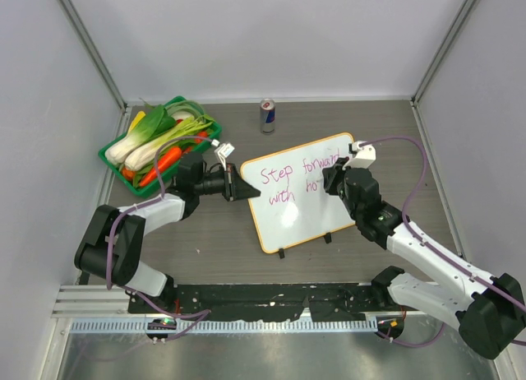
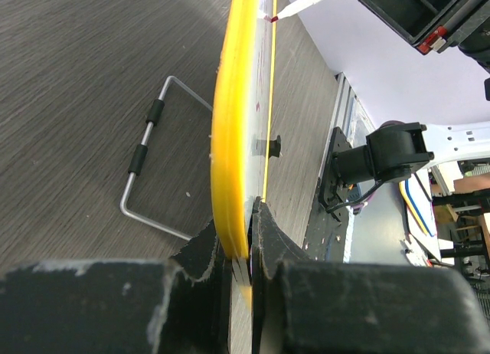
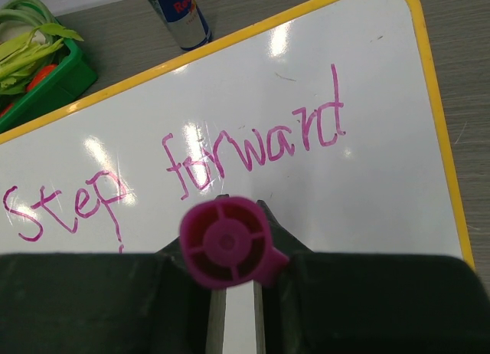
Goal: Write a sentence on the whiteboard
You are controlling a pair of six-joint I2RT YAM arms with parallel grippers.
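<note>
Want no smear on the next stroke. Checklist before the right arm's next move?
1. Left gripper clamped on whiteboard edge: ok.
2. Right gripper shut on marker: ok.
3. Marker tip touching board: cannot tell.
4. Sentence finished: cannot tell; it reads "Step forward with ho", then the gripper hides the rest.
5. Can apart from board: ok.

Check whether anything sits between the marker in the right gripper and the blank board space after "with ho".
Nothing visible does. The right gripper holds the marker at the whiteboard, and the surface past the unfinished sentence is bare. The left gripper clamps the opposite edge; the can stands off the board.
</note>
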